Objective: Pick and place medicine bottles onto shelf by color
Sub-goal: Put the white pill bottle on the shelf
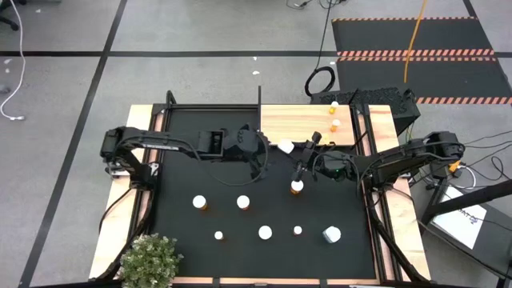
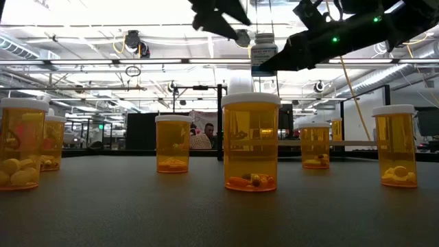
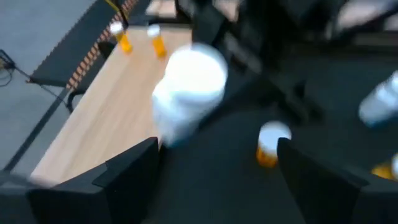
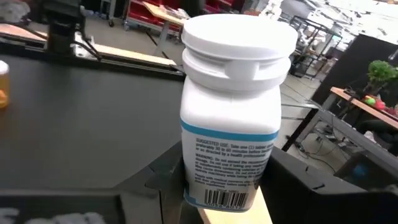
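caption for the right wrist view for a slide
Right gripper holds a white medicine bottle upright above the black mat.

White bottle (image 4: 231, 106) wears a blue label band; orange bottles (image 2: 251, 140) carry white caps; pale-grained wood shelf (image 1: 300, 124); black mat (image 1: 240, 228).

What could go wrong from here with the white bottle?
The right gripper grips the white bottle only near its base, so it may tip on a fast move. The open left gripper sits close by; the arms could bump. On the shelf, two orange bottles stand near one end; place it clear of them.
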Robot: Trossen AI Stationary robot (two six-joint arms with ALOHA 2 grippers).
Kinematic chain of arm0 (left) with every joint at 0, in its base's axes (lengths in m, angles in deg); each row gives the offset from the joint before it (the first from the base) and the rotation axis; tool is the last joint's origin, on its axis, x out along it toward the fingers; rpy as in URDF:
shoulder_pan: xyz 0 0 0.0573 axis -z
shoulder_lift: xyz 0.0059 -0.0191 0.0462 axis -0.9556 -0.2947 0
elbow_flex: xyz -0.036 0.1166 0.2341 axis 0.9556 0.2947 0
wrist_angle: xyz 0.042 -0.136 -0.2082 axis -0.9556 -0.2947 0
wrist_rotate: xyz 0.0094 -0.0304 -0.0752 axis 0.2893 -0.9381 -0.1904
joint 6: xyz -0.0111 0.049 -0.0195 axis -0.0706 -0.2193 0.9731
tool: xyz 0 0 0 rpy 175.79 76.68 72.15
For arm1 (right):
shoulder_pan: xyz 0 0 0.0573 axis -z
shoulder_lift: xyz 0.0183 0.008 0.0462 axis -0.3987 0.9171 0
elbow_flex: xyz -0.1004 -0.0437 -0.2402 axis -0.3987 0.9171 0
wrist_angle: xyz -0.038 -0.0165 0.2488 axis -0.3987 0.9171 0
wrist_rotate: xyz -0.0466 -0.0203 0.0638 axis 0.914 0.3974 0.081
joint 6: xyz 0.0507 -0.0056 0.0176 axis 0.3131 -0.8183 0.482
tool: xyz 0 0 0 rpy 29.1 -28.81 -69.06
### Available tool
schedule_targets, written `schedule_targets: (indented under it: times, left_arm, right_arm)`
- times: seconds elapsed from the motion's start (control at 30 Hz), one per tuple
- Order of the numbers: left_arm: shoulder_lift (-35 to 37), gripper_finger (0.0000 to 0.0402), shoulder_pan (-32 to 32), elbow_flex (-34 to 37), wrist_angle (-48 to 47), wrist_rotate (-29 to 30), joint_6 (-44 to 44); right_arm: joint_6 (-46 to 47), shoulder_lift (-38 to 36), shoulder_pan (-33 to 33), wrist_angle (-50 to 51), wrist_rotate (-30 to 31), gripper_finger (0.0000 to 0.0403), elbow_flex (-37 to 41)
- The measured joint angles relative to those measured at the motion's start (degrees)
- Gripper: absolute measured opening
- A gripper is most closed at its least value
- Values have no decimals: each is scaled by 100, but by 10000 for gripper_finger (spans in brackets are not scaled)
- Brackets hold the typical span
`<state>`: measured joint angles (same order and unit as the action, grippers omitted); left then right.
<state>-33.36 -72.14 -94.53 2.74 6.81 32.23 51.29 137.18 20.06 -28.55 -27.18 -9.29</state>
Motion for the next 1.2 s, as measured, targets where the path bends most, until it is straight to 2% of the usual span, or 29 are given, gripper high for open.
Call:
schedule_targets:
  times: [0.13,0.33,0.6,0.83,0.97,1.2]
  left_arm:
    - [65,304,12,2,-533,23,-502]
    - [-36,290,42,86,-1007,25,-557]
    - [-36,290,178,816,-7,-343,-974]
    - [-25,290,176,1168,1097,-439,-1310]
    - [-25,289,132,1262,1265,-461,-1371]
    - [-25,289,120,1344,1545,-945,-1503]
  right_arm:
    - [7,-116,2,118,-643,166,5]
    - [-4,-182,13,89,-1735,166,-4]
    - [-76,-194,13,95,-2901,166,-1]
    - [-78,-194,64,86,-3256,166,-1]
    - [-79,-194,76,95,-3264,166,-1]
    - [-100,-194,79,84,-3253,166,-1]
